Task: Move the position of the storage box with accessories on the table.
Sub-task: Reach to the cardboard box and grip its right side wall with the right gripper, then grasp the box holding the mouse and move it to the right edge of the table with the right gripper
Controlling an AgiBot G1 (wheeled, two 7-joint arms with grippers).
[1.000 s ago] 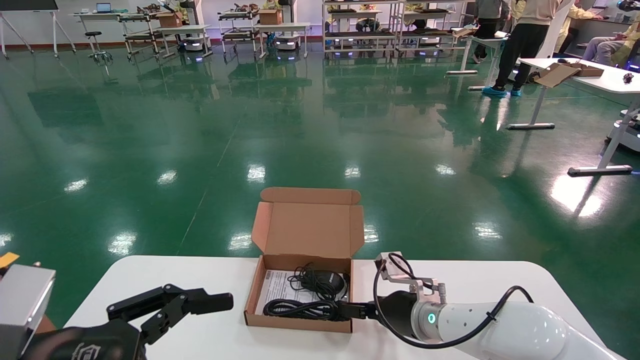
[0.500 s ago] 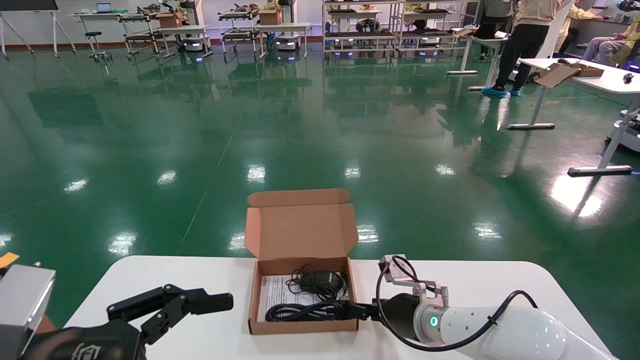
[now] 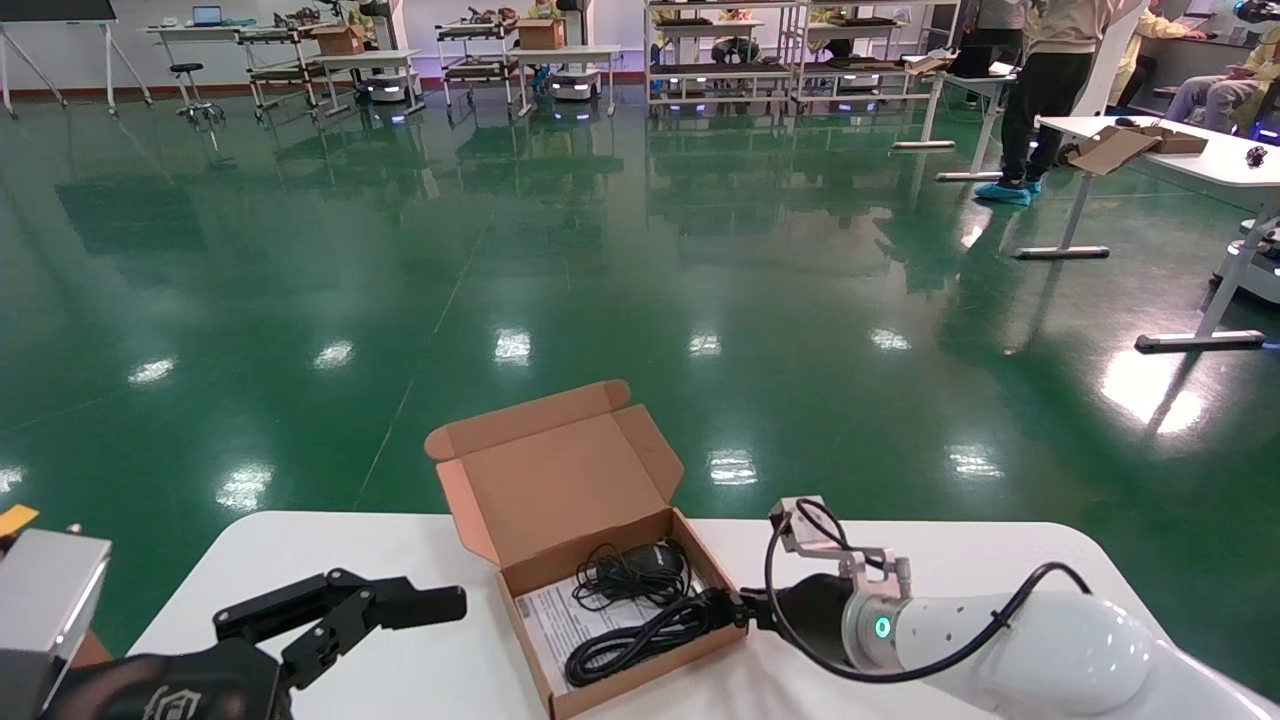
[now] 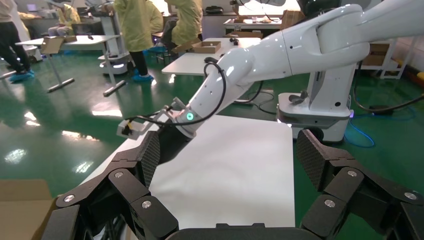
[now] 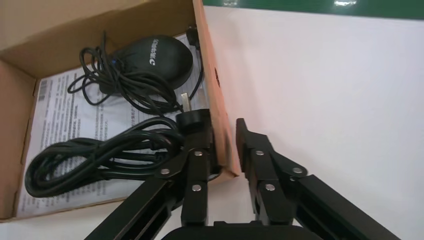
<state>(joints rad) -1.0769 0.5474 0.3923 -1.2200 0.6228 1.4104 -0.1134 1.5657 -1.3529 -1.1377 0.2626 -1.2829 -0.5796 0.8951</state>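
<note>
Head view shows the storage box [image 3: 600,590] lying on the white table [image 3: 950,560], near its middle and close to the far edge, turned at an angle so that its near corner points toward the robot. Its hinged flap lid [image 3: 555,470] stands open, leaning up and back on the far left side. Inside lie the accessories: a coiled black cable [image 3: 640,640] in the near part, a black computer mouse [image 3: 645,562] with thinner cord bundled around it in the far part, and a white printed sheet [image 3: 560,625] flat under both.

The right claw [image 3: 728,612] reaches in from the right and is at the box's right wall. In the right wrist view the right claw [image 5: 224,145] is still closing on that cardboard wall: one finger [image 5: 197,160] sits inside the box beside the cable coil, the other finger [image 5: 260,160] is outside over bare table, and the wall edge is between them near the corner, not yet pinched.

The left claw [image 3: 400,605] hovers over the near left part of the table, well apart from the box, its fingers spread wide; the left wrist view shows the left claw [image 4: 230,165] with both pads far apart and nothing between them.
</note>
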